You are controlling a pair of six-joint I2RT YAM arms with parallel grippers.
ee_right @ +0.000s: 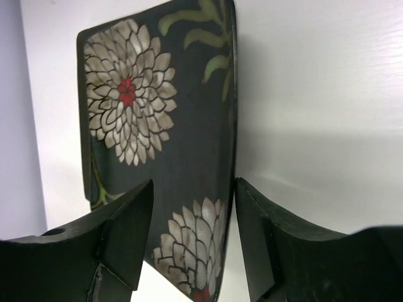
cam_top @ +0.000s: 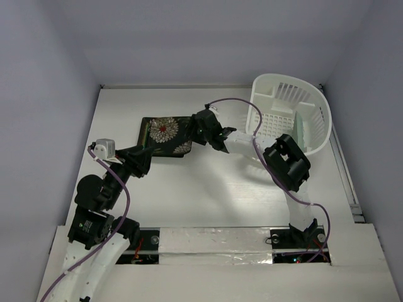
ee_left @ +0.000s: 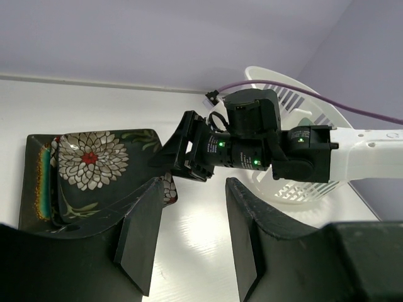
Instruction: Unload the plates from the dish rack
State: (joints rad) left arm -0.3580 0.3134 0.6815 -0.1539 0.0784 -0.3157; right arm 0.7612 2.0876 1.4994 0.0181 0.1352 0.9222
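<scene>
A square black plate with white-red flowers (cam_top: pixel 165 133) (ee_left: pixel 88 163) (ee_right: pixel 157 126) lies on the table left of centre, on top of another plate whose coloured rim (ee_left: pixel 43 170) shows at its left side. My right gripper (cam_top: pixel 196 133) (ee_right: pixel 192 189) is open at the flowered plate's right edge, its jaws straddling that edge with the right finger right against it. My left gripper (cam_top: pixel 143 158) (ee_left: pixel 192 185) hovers open at the plate's near corner with only bare table between its fingers. The white dish rack (cam_top: pixel 296 94) (ee_left: pixel 283 189) stands at the back right, with a pale mint-green plate (cam_top: pixel 313 129) leaning inside.
The right arm's elbow (cam_top: pixel 288 162) sits just in front of the rack. A purple cable (cam_top: pixel 233 104) loops over the right arm. Taped strips (cam_top: pixel 214 242) cover the near edge between the arm bases. White walls enclose the table.
</scene>
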